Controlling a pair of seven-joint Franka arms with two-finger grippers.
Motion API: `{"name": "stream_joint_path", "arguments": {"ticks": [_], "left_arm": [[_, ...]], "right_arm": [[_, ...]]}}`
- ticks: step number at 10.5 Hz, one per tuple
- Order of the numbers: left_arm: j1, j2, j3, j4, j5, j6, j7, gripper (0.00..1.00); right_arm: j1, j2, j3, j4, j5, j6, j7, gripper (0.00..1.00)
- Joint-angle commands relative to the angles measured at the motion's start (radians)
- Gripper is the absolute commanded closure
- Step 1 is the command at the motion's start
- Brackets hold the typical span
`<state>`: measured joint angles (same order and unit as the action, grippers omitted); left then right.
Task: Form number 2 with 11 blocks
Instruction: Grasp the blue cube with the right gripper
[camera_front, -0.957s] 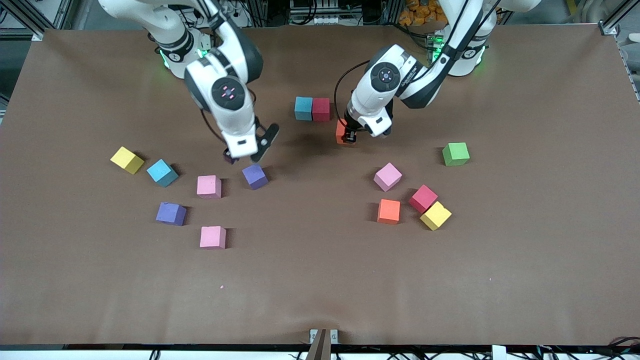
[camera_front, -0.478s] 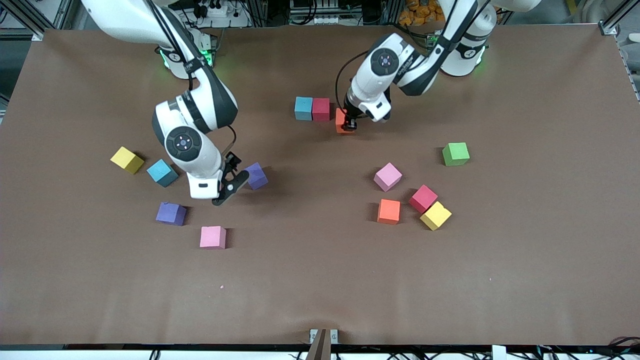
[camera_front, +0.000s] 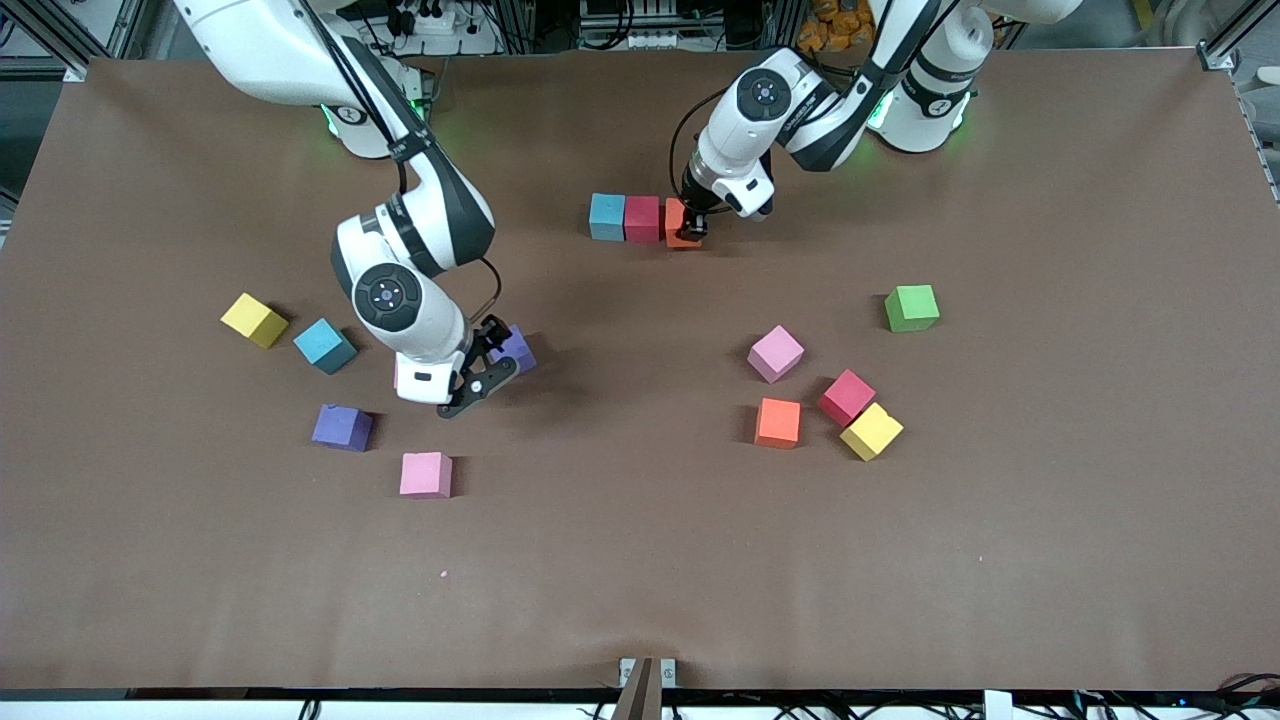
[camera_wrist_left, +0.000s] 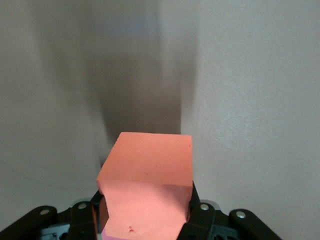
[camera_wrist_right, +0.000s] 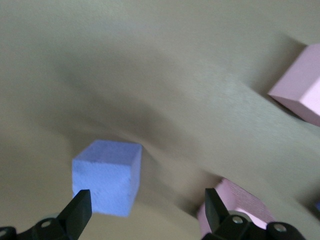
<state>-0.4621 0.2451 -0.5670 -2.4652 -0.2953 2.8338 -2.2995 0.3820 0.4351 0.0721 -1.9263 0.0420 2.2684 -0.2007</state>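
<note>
While the left tool clamps an orange block just beside the red block, a skewed release could nudge the row. Right tool hangs wide open, empty, over a purple block; descending crooked, it clips the edge.

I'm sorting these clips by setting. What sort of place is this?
Most likely a robotics lab. Two arms are mounted at a brown-covered table scattered with coloured foam blocks; the left gripper holds an orange block and the right gripper hangs open over others. Aluminium framing and cables line the table's edge.
</note>
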Motion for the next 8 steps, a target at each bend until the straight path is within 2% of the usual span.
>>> {"name": "stream_joint_path", "arguments": {"ticks": [1, 4, 8], "left_arm": [[0.003, -0.006, -0.022, -0.029, -0.027, 0.051, -0.009, 0.81], [0.002, 0.028, -0.025, -0.037, -0.027, 0.105, -0.009, 0.81], [0.000, 0.048, -0.025, -0.034, -0.025, 0.111, -0.009, 0.81]], "right_arm": [[0.033, 0.004, 0.003, -0.104, 0.067, 0.147, 0.023, 0.00], [0.057, 0.022, 0.003, -0.108, 0.090, 0.160, 0.038, 0.00], [0.064, 0.014, 0.003, -0.103, 0.091, 0.152, 0.073, 0.00]]}}
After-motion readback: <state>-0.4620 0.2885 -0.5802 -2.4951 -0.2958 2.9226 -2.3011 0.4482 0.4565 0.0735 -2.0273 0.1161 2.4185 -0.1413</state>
